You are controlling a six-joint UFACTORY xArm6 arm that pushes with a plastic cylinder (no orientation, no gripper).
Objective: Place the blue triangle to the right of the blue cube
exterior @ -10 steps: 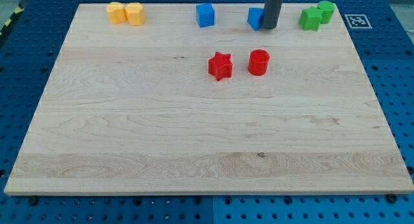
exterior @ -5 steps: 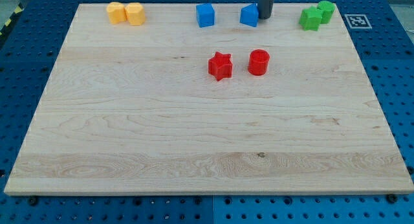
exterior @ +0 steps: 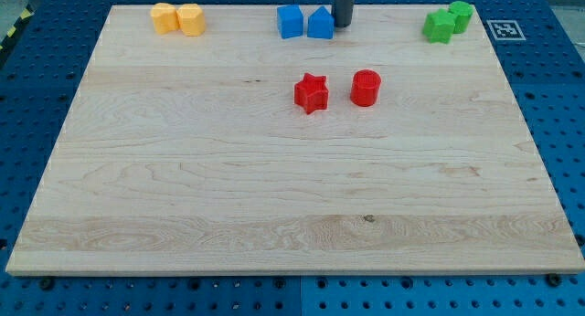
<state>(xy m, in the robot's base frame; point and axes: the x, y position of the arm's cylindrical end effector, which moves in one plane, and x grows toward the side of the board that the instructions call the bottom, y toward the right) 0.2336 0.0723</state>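
We saw a blue cube (exterior: 291,21), a blue triangle (exterior: 320,24), and a red star (exterior: 311,92). The board (exterior: 274,188) was pale wood; our rod was dark grey.

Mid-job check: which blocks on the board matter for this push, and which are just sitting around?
In the job:
blue triangle, just right of the cube
blue cube
my tip, at the triangle's right side

Lying about:
red star
red cylinder
two yellow blocks
two green blocks

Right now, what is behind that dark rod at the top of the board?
My tip stands just to the view's right of the blue triangle, which sits against the blue cube. Behind the rod only a strip of the board is hidden; no block shows there.
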